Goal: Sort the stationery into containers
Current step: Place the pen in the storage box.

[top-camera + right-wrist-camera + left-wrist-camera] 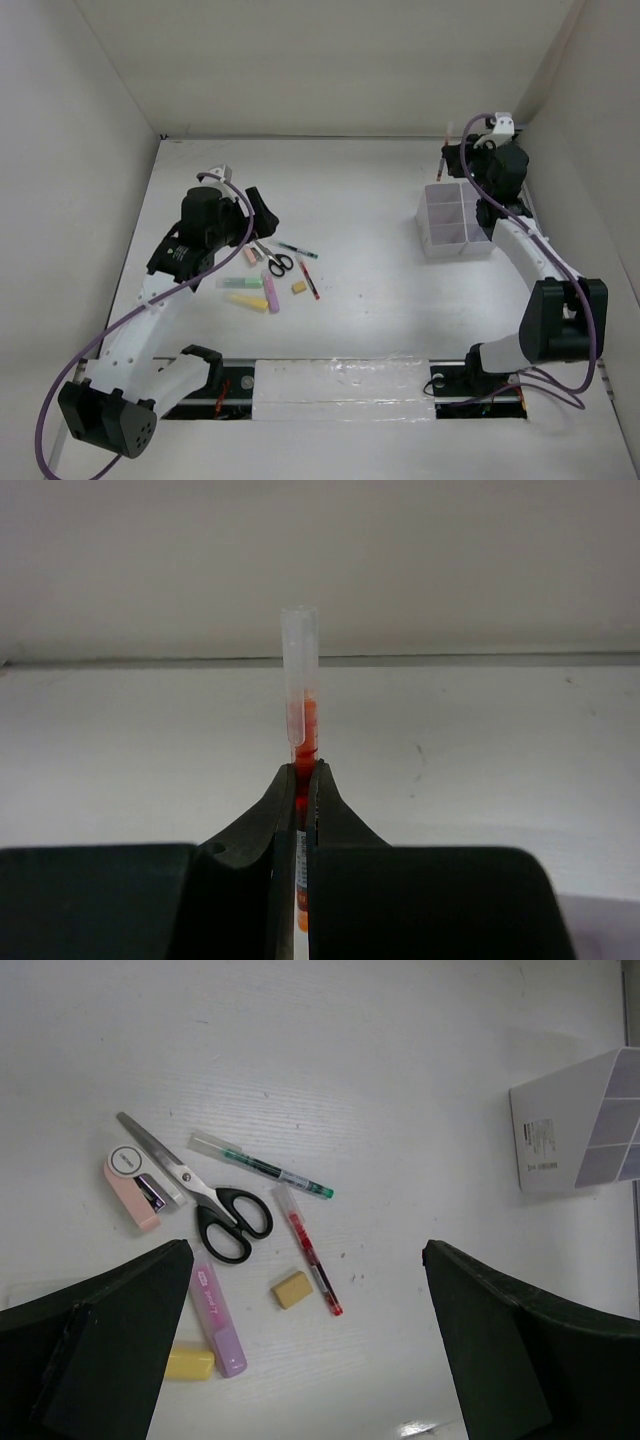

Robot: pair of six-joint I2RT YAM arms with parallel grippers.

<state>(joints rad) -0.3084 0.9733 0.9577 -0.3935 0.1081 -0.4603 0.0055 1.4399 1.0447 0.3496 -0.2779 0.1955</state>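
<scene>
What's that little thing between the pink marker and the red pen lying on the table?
A small tan eraser lies there, clearest in the left wrist view.

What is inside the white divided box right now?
The white box's visible compartments look empty. The right arm covers part of its right side, so that part cannot be checked. The red pen is in the shut right gripper, not in the box.

Your right gripper (303,770) pinches a clear-capped red pen (303,710) upright, apparently just beyond the white divided box (455,220). Ahead of your left gripper (305,1247), between its spread fingers, lie black-handled scissors (225,1215), a green pen (262,1168), a second red pen (310,1260), a tan eraser (292,1289) and a pink marker (218,1320), all flat.
</scene>
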